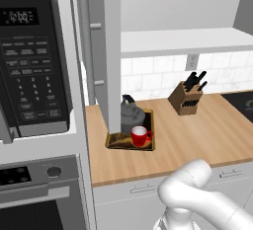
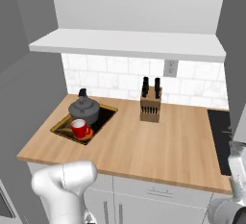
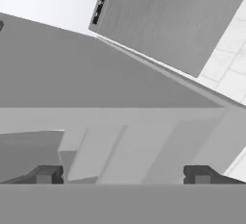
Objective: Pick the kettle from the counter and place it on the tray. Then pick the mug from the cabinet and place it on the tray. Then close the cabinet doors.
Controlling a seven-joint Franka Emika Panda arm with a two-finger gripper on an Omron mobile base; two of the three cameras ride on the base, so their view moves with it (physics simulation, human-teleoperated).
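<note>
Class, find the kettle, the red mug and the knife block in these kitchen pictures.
kettle [image 2: 84, 109], right base view, on its round body.
mug [image 2: 79, 128], right base view, on its red side.
knife block [image 1: 186, 100], left base view, on its wooden front.

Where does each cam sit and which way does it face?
Left base view: behind the arm on its left, looking forward and down at the light wooden counter; white arm at lower right.
Right base view: behind on its right, same counter; white arm at lower left.
Hand view: on the hand, facing grey cabinet panels; the gripper is open.
Both base views share the squat dark grey kettle and small red mug on the brown-gold tray.
</note>
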